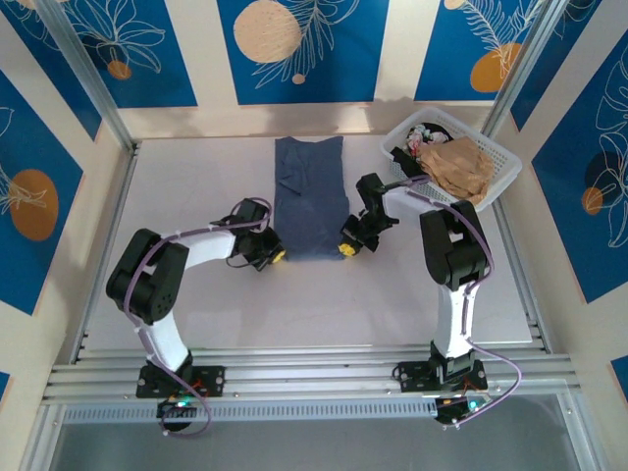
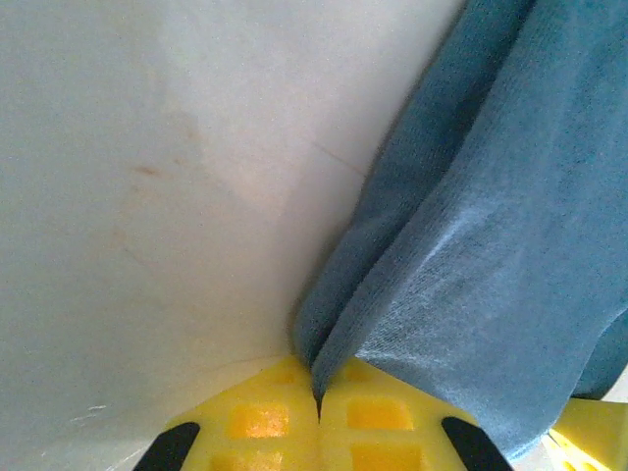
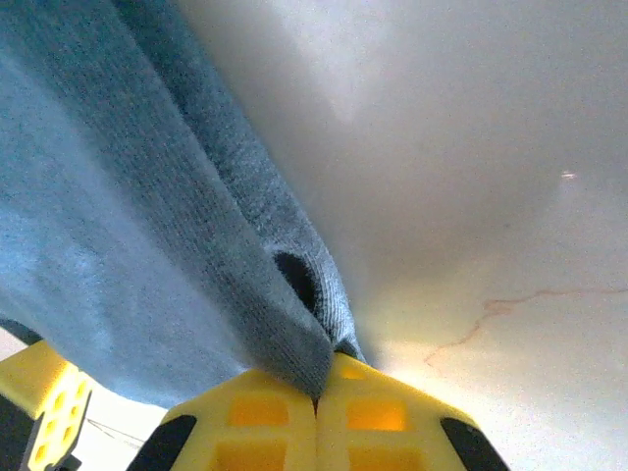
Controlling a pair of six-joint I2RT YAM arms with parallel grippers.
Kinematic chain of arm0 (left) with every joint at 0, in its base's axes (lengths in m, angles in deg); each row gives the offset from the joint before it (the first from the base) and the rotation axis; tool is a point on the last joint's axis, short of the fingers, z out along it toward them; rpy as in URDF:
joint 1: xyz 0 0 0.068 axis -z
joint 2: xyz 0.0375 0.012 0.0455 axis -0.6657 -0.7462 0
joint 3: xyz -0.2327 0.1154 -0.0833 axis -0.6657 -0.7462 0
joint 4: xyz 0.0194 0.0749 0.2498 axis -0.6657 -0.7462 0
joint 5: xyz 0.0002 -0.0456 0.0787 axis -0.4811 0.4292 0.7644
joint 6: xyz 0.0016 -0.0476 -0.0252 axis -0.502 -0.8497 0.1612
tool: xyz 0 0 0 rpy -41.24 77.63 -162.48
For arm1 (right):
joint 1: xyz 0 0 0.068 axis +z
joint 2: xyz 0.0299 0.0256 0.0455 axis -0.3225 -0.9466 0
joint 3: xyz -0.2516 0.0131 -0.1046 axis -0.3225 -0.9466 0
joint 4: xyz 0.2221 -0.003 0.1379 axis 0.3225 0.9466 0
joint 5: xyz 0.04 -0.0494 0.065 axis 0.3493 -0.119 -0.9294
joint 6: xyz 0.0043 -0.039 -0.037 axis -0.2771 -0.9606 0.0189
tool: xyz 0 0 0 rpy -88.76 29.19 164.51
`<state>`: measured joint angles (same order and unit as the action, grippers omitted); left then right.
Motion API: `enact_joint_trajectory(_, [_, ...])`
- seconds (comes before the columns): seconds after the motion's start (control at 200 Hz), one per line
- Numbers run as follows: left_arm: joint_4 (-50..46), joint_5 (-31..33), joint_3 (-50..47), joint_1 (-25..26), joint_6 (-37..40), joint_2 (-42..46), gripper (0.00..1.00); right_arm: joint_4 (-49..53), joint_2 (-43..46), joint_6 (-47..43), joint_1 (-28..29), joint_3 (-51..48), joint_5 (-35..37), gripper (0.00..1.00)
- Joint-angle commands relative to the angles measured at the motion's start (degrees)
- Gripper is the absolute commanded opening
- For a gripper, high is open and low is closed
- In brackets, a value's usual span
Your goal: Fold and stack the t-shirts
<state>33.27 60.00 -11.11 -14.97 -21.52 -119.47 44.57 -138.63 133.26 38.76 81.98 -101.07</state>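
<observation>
The left gripper (image 1: 269, 254) sits at the near-left corner of the slate-blue t-shirt (image 1: 309, 196). The left wrist view shows its yellow pads pressed together on a pinch of the hem. Its arm reaches in from the shirt's left, elbow bent, forearm low over the table (image 1: 196, 186). The shirt lies flat as a narrow strip, its long axis running away from the arm bases. The right gripper (image 1: 350, 244), at the shirt's near-right corner, is likewise clamped on the fabric edge, its arm folded in from the shirt's right. Each arm holds its own corner, so the coming fold, I judge, carries the near edge along that long axis toward the far end. Beyond the shirt's far-right corner, a white lattice basket (image 1: 507, 169) holds a tan garment (image 1: 459, 165).
</observation>
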Motion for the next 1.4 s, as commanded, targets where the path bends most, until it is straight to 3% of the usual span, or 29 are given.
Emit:
enact_joint_trajectory(0.0, [-6.3, -0.2, -0.4, 0.2, 3.4, 3.6, 0.00, 4.7, 3.5, -1.6, 0.5, 1.1, 2.0, 0.00])
enact_joint_trajectory(0.445, [-18.1, -10.1, -9.2, 2.5, 13.0, 19.9, 0.00, 12.7, 18.5, -7.3, 5.0, -12.3, -3.9, 0.00])
enact_joint_trajectory(0.605, [-20.1, -15.2, -14.4, 7.8, 13.0, 29.3, 0.00, 17.2, 24.6, -8.5, 9.5, -17.8, -9.0, 0.00])
enact_joint_trajectory(0.76, [-18.9, -17.8, -17.0, 13.7, 8.1, 39.6, 0.00, 21.1, 32.1, -5.9, 13.5, -20.2, -13.5, 0.00])
enact_joint_trajectory(1.0, [-20.7, -11.7, -11.8, 14.5, 3.4, 49.0, 0.00, 28.0, 35.3, -3.5, 12.1, -10.5, -14.5, 0.00])
enact_joint_trajectory(1.115, [-21.7, -7.2, -9.8, 13.9, 0.9, 48.2, 0.00, 29.0, 33.4, -2.6, 9.4, -5.8, -16.2, 0.00])
enact_joint_trajectory(1.285, [-22.2, -1.9, -5.9, 8.9, -2.5, 44.7, 0.00, 29.8, 27.5, -2.9, 4.6, 1.1, -17.8, 0.00])
enact_joint_trajectory(1.395, [-22.7, -2.4, -2.2, 5.3, -2.8, 39.7, 0.00, 31.4, 22.2, -2.4, 1.6, 5.8, -19.6, 0.00])
